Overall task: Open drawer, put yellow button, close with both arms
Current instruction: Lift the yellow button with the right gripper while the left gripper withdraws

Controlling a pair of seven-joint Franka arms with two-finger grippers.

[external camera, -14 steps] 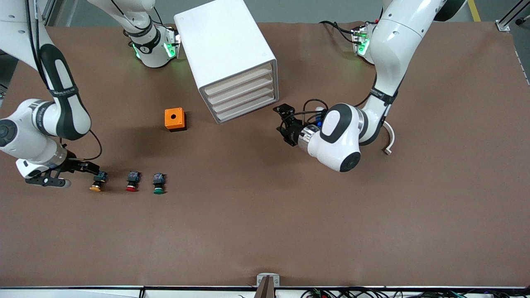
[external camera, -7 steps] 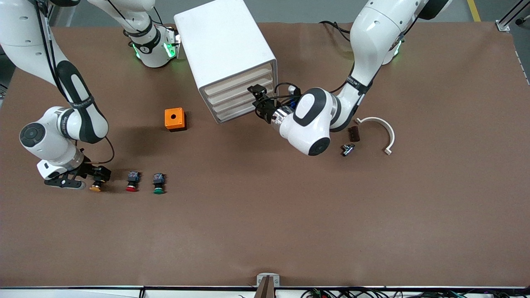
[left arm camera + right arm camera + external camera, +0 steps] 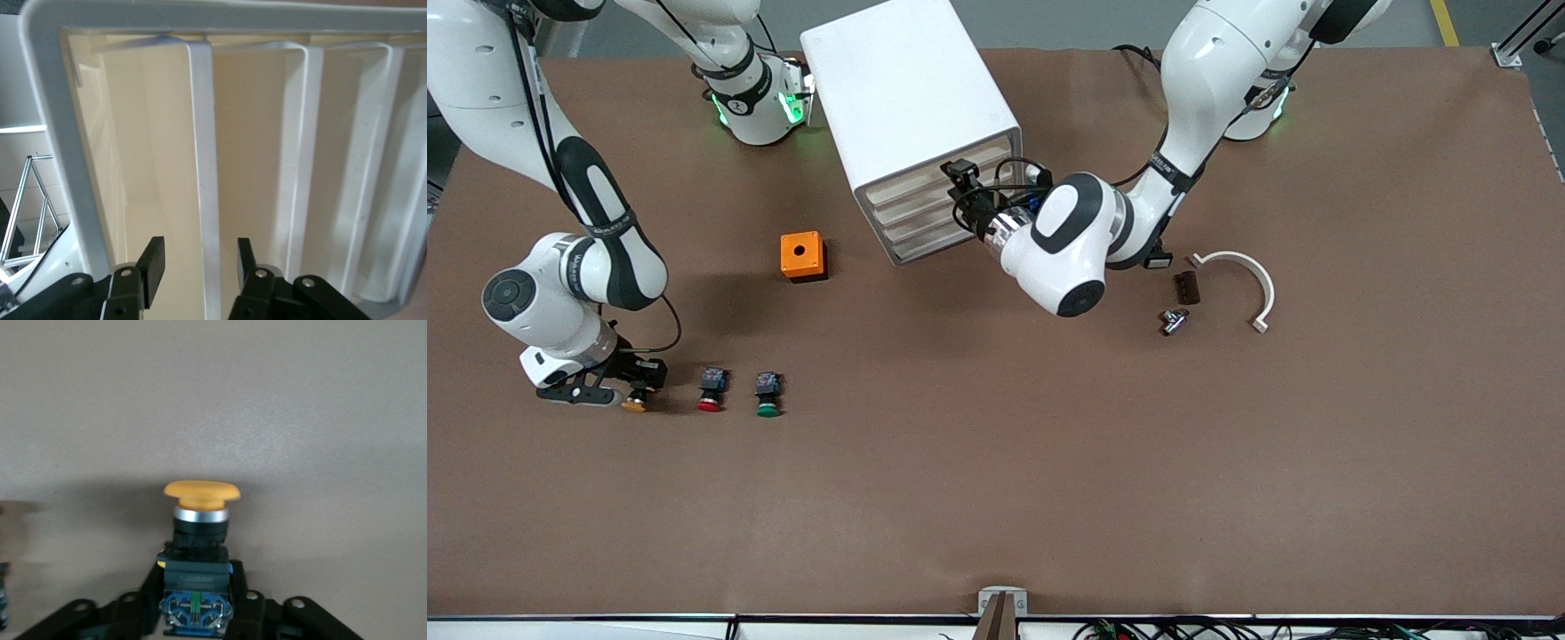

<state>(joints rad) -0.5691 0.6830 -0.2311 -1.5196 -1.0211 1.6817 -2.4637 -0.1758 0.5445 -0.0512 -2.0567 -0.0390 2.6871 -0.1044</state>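
The left tool [image 3: 960,182] is at the front of the cabinet [image 3: 911,107], its fingers [image 3: 152,263] spread narrowly to either side of the top drawer's [image 3: 203,167] front lip, not yet pinching it. All four drawers sit flush.

At the right arm's end of the worktop [image 3: 1049,462], the right tool [image 3: 640,378] is down low with its fingers [image 3: 143,597] set on either side of the yellow button's [image 3: 200,520] body; whether they are gripping it I cannot tell. The button lies on the worktop, cap toward the front camera, beside the red button [image 3: 711,389] and the green button [image 3: 767,395]. An orange box [image 3: 802,256] sits between the buttons and the cabinet.
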